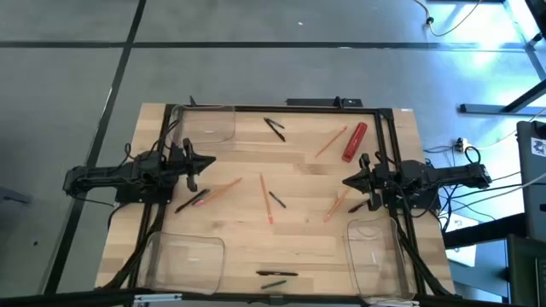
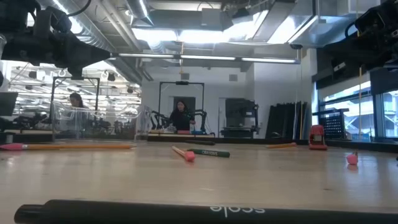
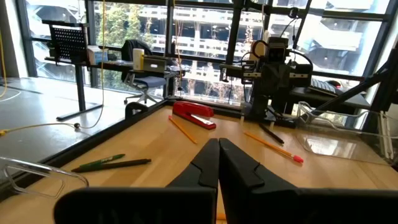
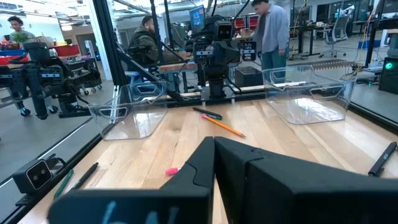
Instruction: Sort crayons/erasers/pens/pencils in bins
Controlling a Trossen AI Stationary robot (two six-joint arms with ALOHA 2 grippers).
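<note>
Both claws clenched and empty, left claw (image 1: 207, 162), right claw (image 1: 348, 181), above table (image 1: 299, 239).

Along the table's near edge you see the whole of two clear plastic rectangular bins: the near-left tub (image 1: 183, 263) and the near-right tub (image 1: 373, 260) are both clear of the high view's bottom edge. In the low view, the closest black pen (image 2: 205, 211) runs out of frame and its white lettering is upside down.
</note>
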